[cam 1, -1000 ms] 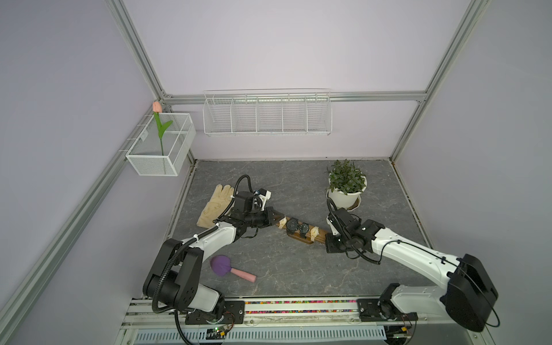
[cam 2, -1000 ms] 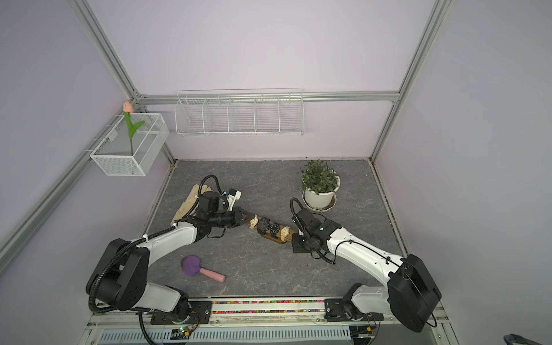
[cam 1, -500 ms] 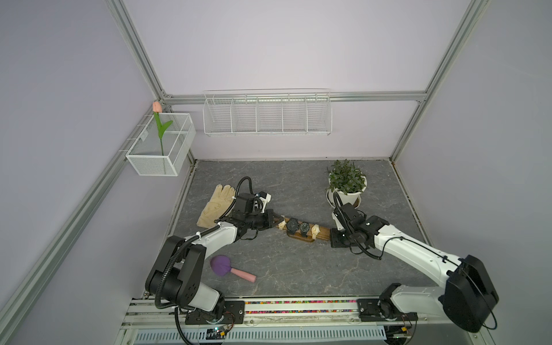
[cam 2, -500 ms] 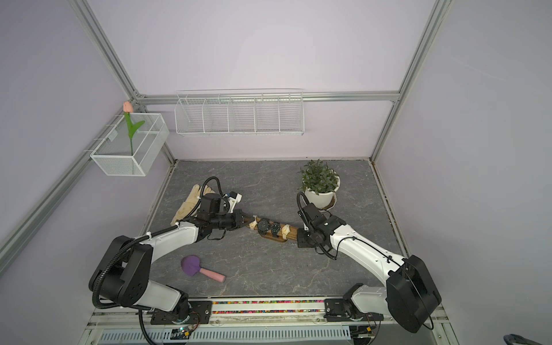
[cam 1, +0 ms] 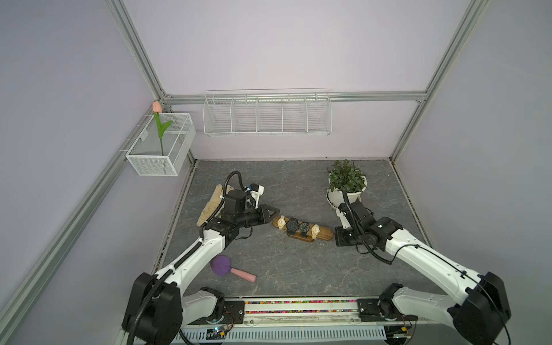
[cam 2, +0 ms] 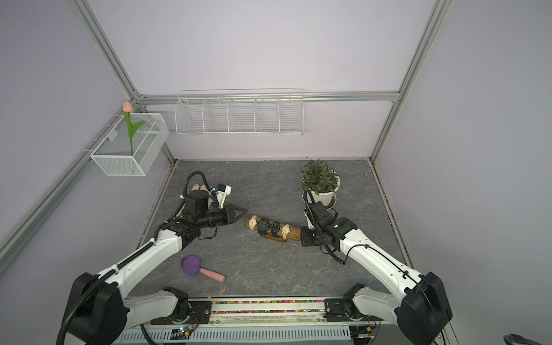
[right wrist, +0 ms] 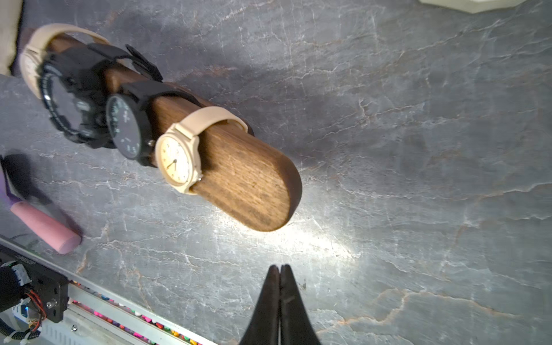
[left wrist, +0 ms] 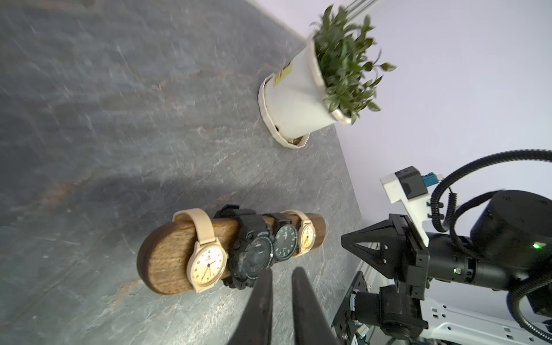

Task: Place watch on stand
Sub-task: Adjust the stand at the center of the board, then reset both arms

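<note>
The stand [cam 1: 325,234] is a brown wooden bar lying in the middle of the grey floor, seen in both top views [cam 2: 294,231]. Several watches are strapped round it: a beige watch [left wrist: 206,265] at each end and two black ones [left wrist: 254,257] between them. My left gripper [cam 1: 276,211] hovers just off the stand's left end. Its jaws [left wrist: 282,273] stand a little open with nothing between them. My right gripper [cam 1: 337,237] is a short gap beyond the stand's right end [right wrist: 263,191]. It [right wrist: 280,267] is shut and empty.
A potted plant [cam 1: 346,185] stands behind the right arm. A beige glove [cam 1: 212,204] lies under the left arm. A purple brush with a pink handle [cam 1: 230,267] lies near the front rail. Wire baskets [cam 1: 267,112] hang on the walls.
My right gripper has drawn back to the right, away from the stand's end, and stays shut. My left gripper's jaws have parted slightly.
</note>
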Controlling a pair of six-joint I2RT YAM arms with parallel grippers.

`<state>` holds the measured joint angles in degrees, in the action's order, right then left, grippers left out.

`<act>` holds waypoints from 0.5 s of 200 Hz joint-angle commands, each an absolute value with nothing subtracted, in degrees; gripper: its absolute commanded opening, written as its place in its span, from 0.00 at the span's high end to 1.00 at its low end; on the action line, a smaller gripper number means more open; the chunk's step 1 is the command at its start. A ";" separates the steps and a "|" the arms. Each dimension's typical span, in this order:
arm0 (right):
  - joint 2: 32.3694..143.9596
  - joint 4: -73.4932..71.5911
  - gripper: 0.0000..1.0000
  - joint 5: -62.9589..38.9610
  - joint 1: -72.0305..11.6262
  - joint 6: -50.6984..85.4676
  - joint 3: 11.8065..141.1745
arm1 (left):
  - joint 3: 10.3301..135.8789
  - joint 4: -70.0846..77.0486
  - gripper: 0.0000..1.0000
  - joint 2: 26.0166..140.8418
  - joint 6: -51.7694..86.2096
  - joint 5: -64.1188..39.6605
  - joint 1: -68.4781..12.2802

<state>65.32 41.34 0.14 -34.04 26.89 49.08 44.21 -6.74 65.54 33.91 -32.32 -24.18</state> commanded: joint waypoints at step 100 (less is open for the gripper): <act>55.11 35.95 0.52 0.57 -24.30 11.92 50.72 | 32.56 -22.73 0.00 25.17 28.00 18.84 -24.22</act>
